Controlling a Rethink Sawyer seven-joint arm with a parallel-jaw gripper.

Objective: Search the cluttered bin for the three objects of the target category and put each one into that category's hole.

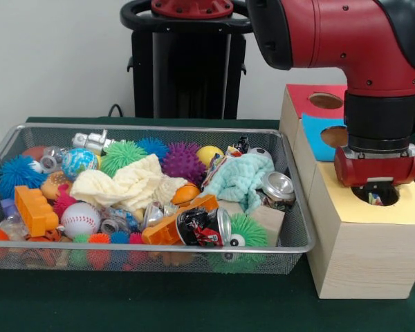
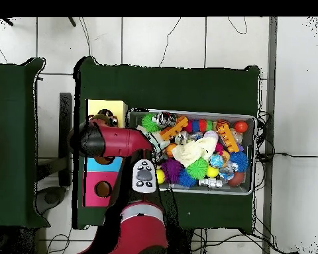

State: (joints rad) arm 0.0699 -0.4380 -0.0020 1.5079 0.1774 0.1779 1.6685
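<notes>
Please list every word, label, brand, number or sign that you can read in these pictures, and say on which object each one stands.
No text can be read in either view.
Crushed can in the cluttered bin: red, black and white print, too blurred to read.
Globe ball: map pattern only, no legible words.
Baseball: red stitching, no lettering to be seen.
Yellow-topped box, blue-topped box, red-topped box: plain, no labels.

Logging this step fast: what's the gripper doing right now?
Gripper: over the yellow box's hole; open or shut cannot be told.
</notes>
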